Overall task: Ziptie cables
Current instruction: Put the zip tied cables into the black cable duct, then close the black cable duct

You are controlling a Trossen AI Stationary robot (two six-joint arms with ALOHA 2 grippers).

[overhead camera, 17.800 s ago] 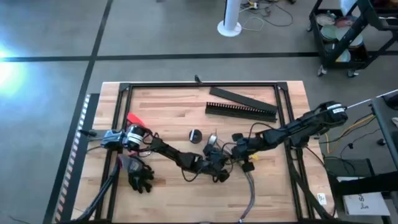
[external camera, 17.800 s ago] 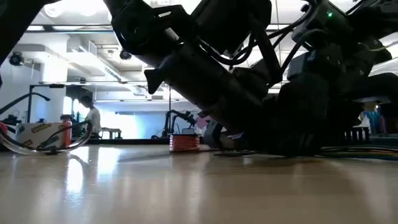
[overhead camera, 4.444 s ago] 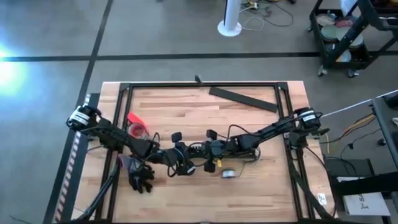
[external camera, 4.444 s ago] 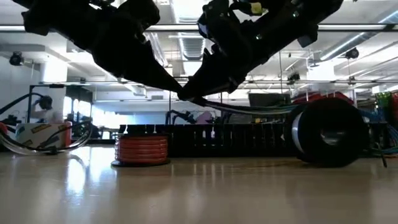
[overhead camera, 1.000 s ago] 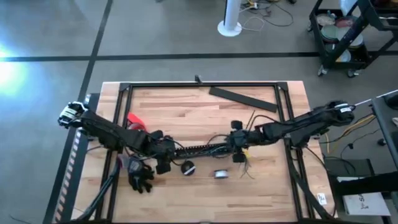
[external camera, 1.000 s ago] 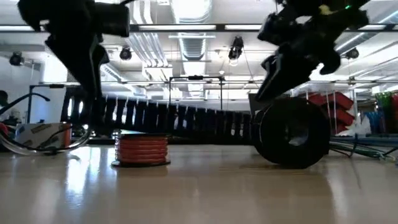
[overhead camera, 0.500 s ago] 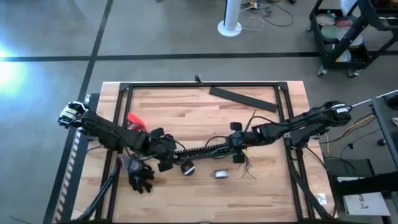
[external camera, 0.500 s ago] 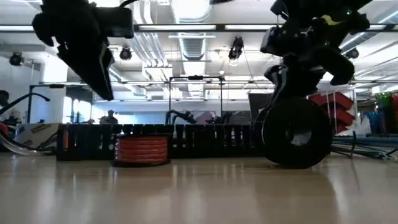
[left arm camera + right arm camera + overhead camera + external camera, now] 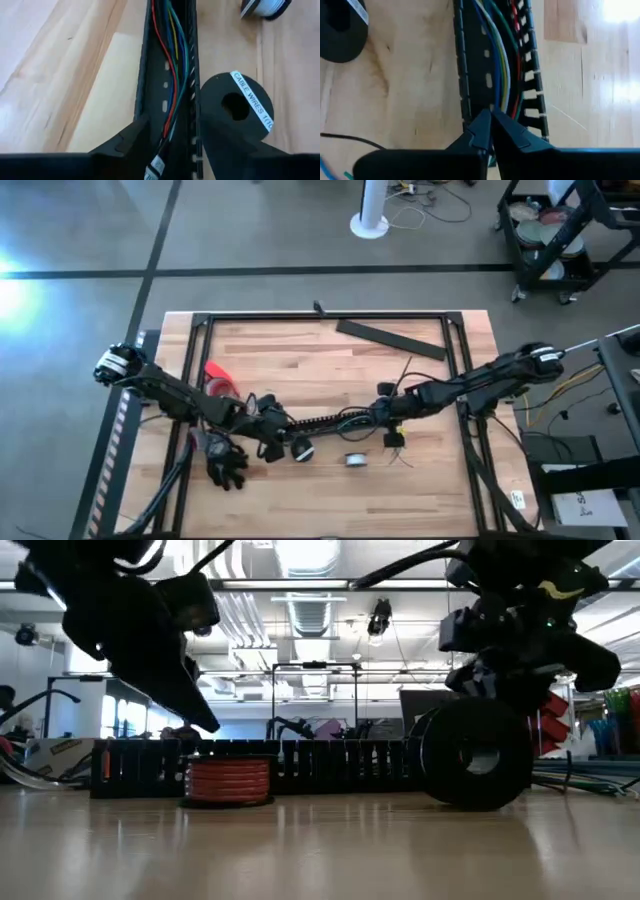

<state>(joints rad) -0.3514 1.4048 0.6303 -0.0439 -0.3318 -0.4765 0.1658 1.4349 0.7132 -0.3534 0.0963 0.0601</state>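
Two grippers sit at opposite ends of the long black comb-toothed plastic duct (image 9: pixel 325 420), whose coloured wires (image 9: pixel 172 65) could spill out.

A jerk from either arm could tip the duct and pull the red, yellow, green and blue strands from its channel, or snag one on the teeth. Left gripper (image 9: pixel 272 430), low over the duct's near-left end just beside a black cable-wire spool (image 9: pixel 235 107), has its fingers (image 9: pixel 125 142) apart astride the duct wall. Right gripper (image 9: pixel 491 131), at the other end, shows fingertips pressed together over the channel, whether pinching a wire I cannot tell. No thin black ziptie is discernible.
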